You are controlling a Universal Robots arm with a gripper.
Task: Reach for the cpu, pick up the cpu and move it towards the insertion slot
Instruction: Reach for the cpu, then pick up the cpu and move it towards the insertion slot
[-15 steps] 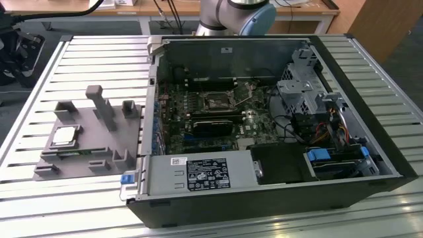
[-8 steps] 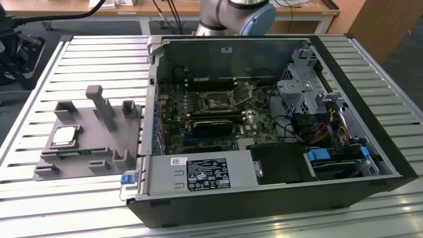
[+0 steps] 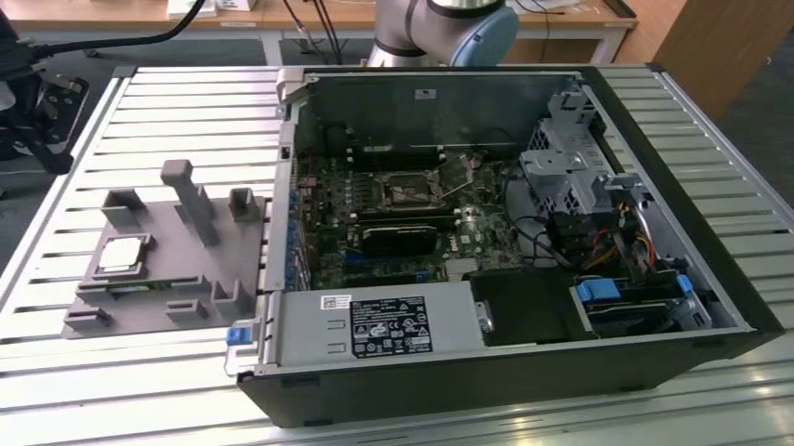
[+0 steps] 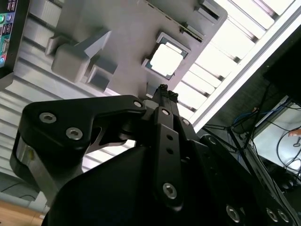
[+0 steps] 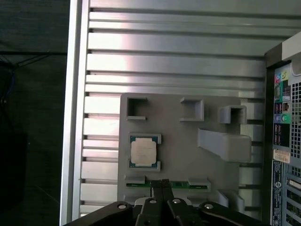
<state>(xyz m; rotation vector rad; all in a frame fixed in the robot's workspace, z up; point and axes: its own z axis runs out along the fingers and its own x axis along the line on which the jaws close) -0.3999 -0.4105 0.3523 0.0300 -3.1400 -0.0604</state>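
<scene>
The slatted metal table (image 3: 186, 102) carries everything, with bare slats running out to its edge beside the tray in the first wrist view. On the exterior view's right lies the open computer case (image 3: 522, 386), its side wall standing between the board inside and the grey tray (image 3: 167, 265), which lies on the exterior view's left, just beside the case. Blocks and posts stand up from the tray, the tallest between the cpu and the case, while the table-edge side of the cpu is lower and more open. My gripper (image 5: 162, 182) hangs over the tray's border with its fingers pressed together on nothing, the tips showing over a thin green strip held in slots on the tray. The insertion slot (image 3: 407, 190) sits on the board inside the case, a thin lever beside it, well apart from the cpu. The cpu (image 5: 143, 151) lies flat in its square recess on the tray, well below my fingertips (image 4: 164, 89) and untouched.
</scene>
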